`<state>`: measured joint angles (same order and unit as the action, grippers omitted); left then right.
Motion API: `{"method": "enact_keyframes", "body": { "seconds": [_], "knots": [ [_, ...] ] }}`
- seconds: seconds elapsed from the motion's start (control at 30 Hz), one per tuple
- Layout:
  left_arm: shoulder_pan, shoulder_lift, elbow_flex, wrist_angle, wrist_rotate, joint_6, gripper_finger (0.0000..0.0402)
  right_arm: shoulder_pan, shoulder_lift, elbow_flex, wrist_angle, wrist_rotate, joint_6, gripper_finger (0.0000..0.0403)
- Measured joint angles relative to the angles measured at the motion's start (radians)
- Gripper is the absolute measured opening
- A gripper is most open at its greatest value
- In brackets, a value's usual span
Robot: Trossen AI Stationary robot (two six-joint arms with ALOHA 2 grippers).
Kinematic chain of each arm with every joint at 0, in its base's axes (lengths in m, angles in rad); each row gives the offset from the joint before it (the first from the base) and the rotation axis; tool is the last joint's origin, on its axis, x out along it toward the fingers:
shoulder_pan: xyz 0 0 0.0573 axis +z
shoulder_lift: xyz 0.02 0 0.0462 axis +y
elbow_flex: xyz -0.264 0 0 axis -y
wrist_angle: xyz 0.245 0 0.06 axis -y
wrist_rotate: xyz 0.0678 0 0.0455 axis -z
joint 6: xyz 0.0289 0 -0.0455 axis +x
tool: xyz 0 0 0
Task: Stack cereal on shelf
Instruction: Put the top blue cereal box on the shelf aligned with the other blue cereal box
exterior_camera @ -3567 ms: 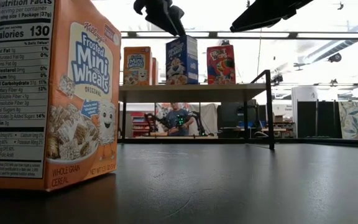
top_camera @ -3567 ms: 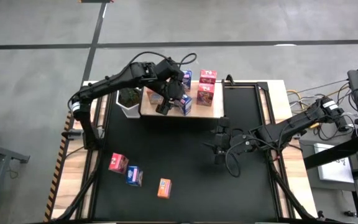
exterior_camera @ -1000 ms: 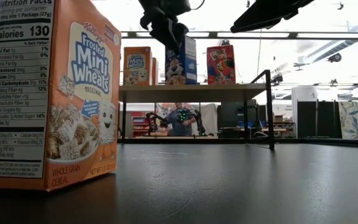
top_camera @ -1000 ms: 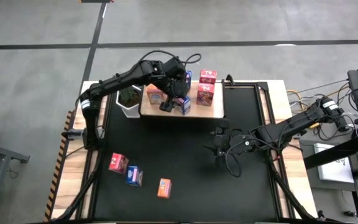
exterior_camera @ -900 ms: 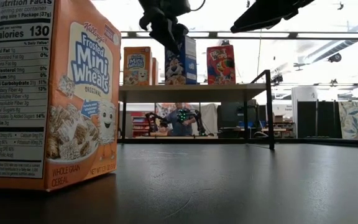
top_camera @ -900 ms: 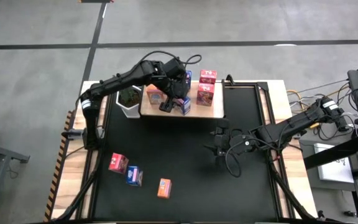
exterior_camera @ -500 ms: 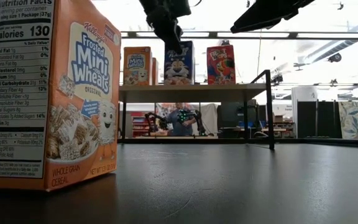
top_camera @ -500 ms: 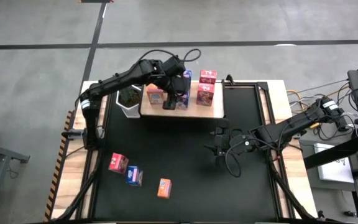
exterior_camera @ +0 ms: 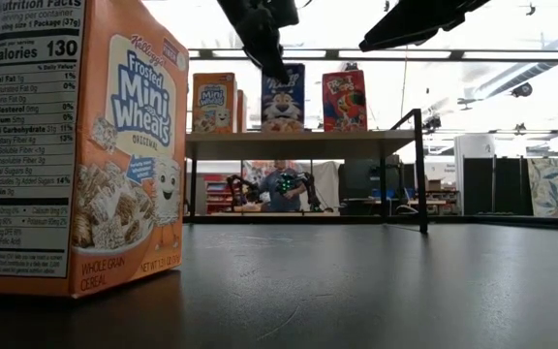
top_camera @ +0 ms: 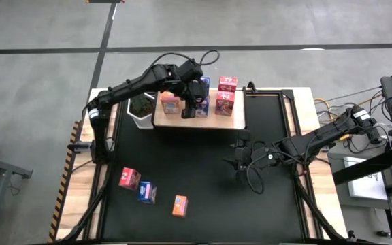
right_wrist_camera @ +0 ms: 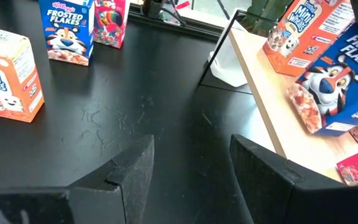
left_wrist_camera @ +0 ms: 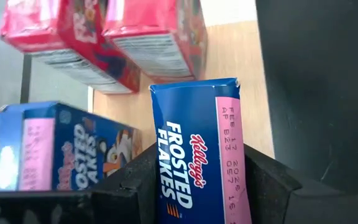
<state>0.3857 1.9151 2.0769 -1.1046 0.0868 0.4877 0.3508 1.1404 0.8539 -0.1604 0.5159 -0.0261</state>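
setting the blue box square on the shelf point(top_camera: 231, 121) is the step in hand, as i judge it: lower it level, align its face with the neighbours, and let go only once its base sits flat on the wood. the desk point(top_camera: 203, 177) wears a matt black mat. the shelf is a pale, raised board with visible grain at the desk's far edge. the left hand point(top_camera: 197, 109) hangs over the shelf's middle, its fingers clasping the broad faces of a blue frosted flakes box point(left_wrist_camera: 197, 162) near its top. the right hand point(top_camera: 240, 158), fingers parted and empty, waits over the mat near the desk's centre. the cereal is thin, glossy printed card, sharp-cornered and likely light, so a firm squeeze could dent it. orange, blue and pink-red boxes stand on the shelf; three boxes point(top_camera: 145, 192) wait near the desk's front left.
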Motion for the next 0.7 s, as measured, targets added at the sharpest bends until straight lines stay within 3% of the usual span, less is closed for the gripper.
{"method": "enact_keyframes", "body": {
  "seconds": [0.27, 0.7],
  "knots": [
    [0.057, 0.0, 0.0, 0.019, 0.006, -0.019, 0.0162, 0.0, 0.0, 0.0, 0.0, 0.0, 0.007, 0.0201],
    [0.061, 0.001, -0.011, 0.036, 0.055, -0.009, 0.0162, 0.0, 0.0, 0.0, 0.0, 0.0, 0.01, 0.0201]
  ]
}}
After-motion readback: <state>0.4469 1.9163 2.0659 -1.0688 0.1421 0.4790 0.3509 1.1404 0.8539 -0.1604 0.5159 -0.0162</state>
